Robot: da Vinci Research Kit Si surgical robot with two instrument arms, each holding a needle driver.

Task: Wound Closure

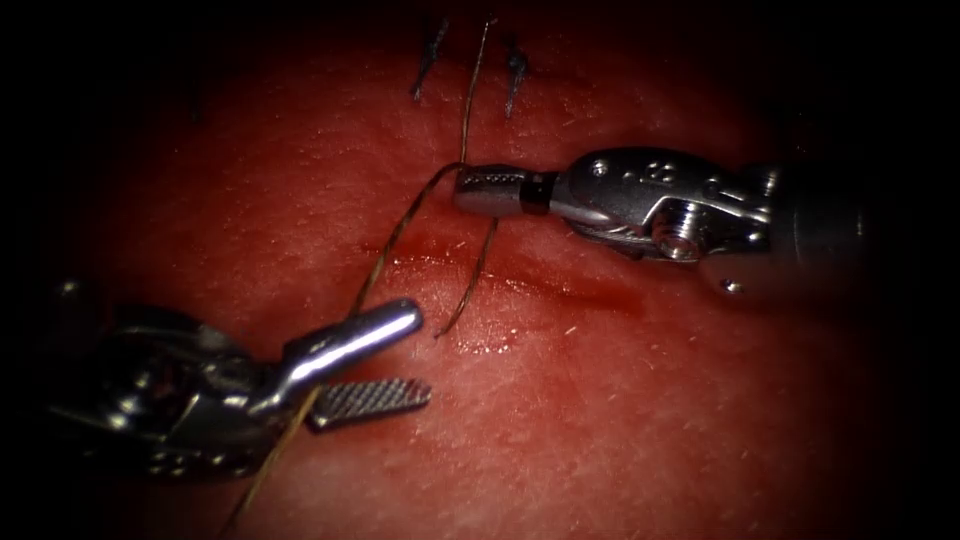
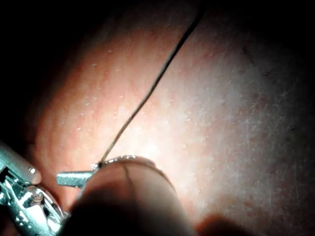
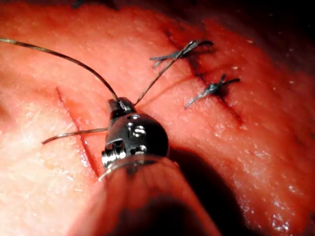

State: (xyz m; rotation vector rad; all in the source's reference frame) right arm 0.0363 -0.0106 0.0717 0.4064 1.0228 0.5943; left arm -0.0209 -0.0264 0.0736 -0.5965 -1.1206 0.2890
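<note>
Jaws of my right tool (image 1: 470, 190) are clamped on the thread (image 1: 395, 235), just above the cut (image 1: 520, 280). From that grip one strand rises to the knotted stitches (image 1: 432, 55); a short end hangs down across the cut. The long strand runs down-left past my left tool (image 1: 400, 355), whose jaws are spread and hold nothing. I can't make out the needle. Tissue (image 1: 620, 420) glistens with red fluid.

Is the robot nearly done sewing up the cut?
Not yet. Done: two stitches with cut ends sit tied further up the tissue. In hand: the right end effector is shut on the thread; the left end effector is open, holding nothing. Left: the cut by the tools lies unstitched, wet with red fluid.
</note>
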